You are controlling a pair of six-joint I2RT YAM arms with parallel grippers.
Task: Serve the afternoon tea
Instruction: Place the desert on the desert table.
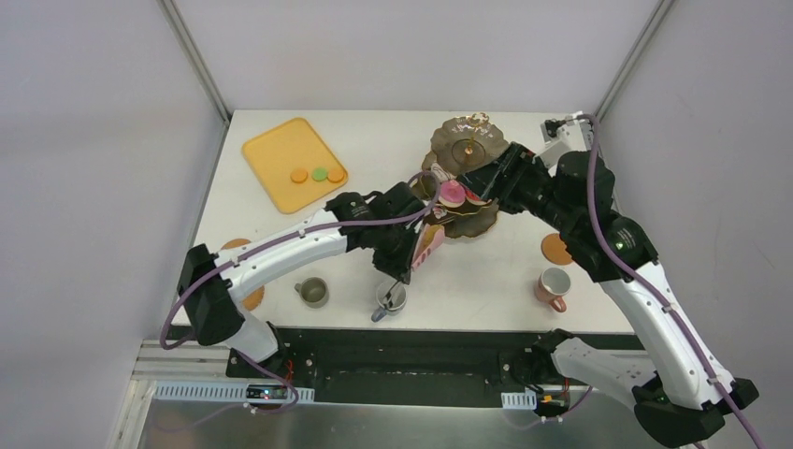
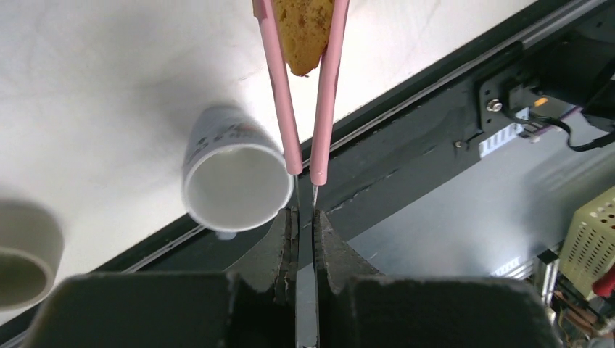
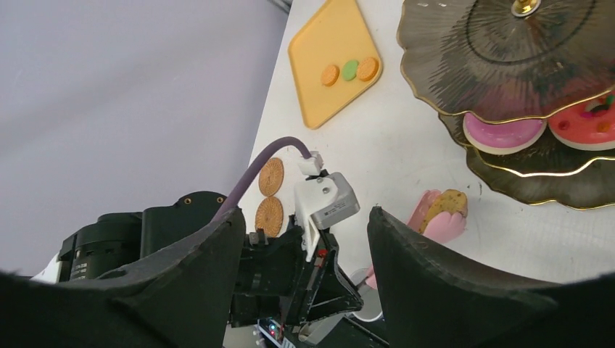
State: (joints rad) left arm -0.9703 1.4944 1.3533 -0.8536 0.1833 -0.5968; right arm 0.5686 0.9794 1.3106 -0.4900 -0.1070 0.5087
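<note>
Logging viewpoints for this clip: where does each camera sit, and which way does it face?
Top external: above and behind the bases, looking down on the table; left arm and right arm both show.
Left wrist: on the left arm, looking down past the left gripper at tongs pinching a cake, a mug beside them.
Right wrist: on the right arm, facing left across the table toward the stand and tray; the open right gripper frames the left arm.
Shared: both wrist views show the tongs and cake.
</note>
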